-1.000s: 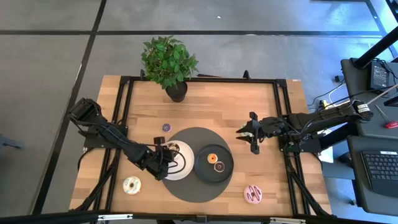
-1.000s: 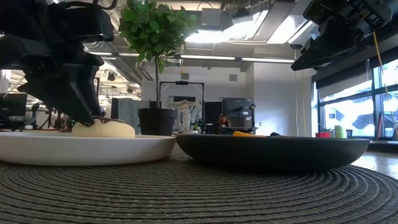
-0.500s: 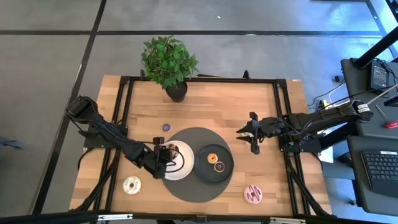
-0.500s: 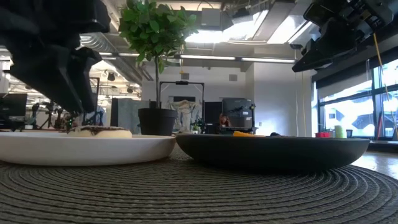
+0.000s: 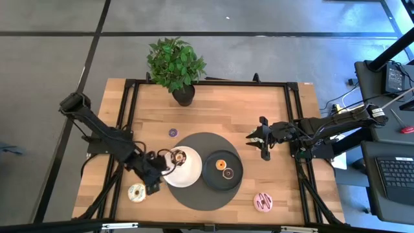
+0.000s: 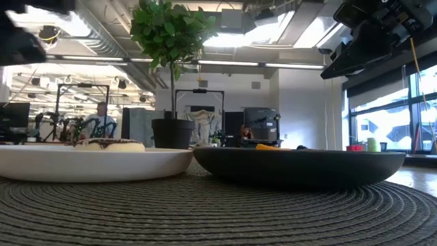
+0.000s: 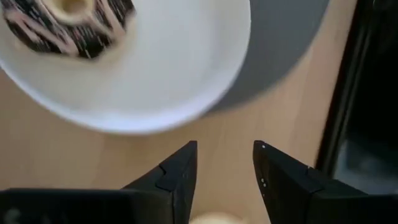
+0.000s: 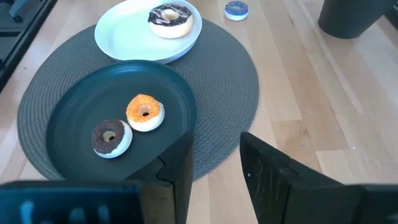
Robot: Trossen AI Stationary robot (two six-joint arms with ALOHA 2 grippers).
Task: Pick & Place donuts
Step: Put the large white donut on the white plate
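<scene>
Dark fingers of the left end effector (image 7: 224, 177) stand parted and empty, over the surface (image 5: 220, 116) between the white plate (image 5: 188, 173) and a white-iced donut (image 5: 136, 192). That toy ring looks light, stiff and smooth; pinching across its rim seems safest. The chocolate donut (image 7: 68, 23) lies on the white plate. A second ago this end effector stood over that donut; it has since drawn back. The right end effector (image 5: 257, 143), released, has not moved.

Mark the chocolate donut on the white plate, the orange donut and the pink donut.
chocolate donut (image 8: 170, 20), right wrist view, on its iced ring.
orange donut (image 8: 145, 112), right wrist view, on its icing beside the hole.
pink donut (image 5: 263, 202), high view, on its iced top.
</scene>
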